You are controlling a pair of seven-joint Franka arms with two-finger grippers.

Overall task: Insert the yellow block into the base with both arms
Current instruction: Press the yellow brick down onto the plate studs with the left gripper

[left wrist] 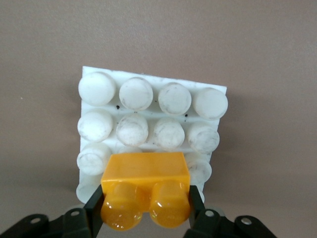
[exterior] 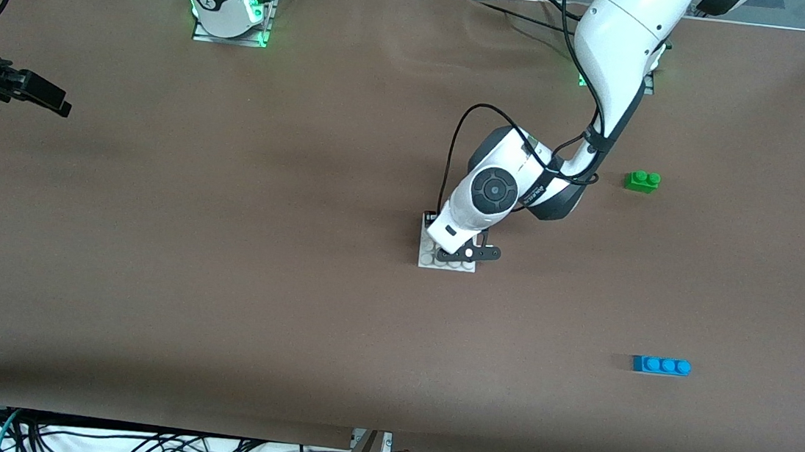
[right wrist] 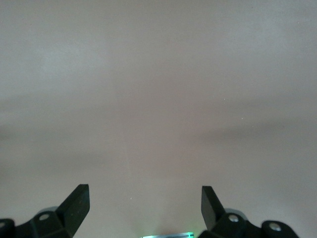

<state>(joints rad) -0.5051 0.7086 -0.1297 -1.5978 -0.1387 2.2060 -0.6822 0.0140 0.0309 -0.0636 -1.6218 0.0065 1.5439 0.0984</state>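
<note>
The yellow block (left wrist: 146, 191), a two-stud brick, sits between the fingers (left wrist: 94, 210) of my left gripper (left wrist: 146, 204), which is shut on it. The block is at one edge row of the base (left wrist: 148, 101), a white square plate with a grid of round studs. I cannot tell whether the block is pressed onto the studs. In the front view the left gripper (exterior: 465, 253) is down on the base (exterior: 429, 259) at mid-table and hides the block. My right gripper (right wrist: 145, 198) is open with nothing between its fingers. It hangs over bare table at the right arm's end (exterior: 45, 97).
A green two-stud brick (exterior: 642, 180) lies toward the left arm's end, farther from the front camera than the base. A blue four-stud brick (exterior: 661, 365) lies nearer the front camera at that same end. A brown mat covers the table (exterior: 257, 278).
</note>
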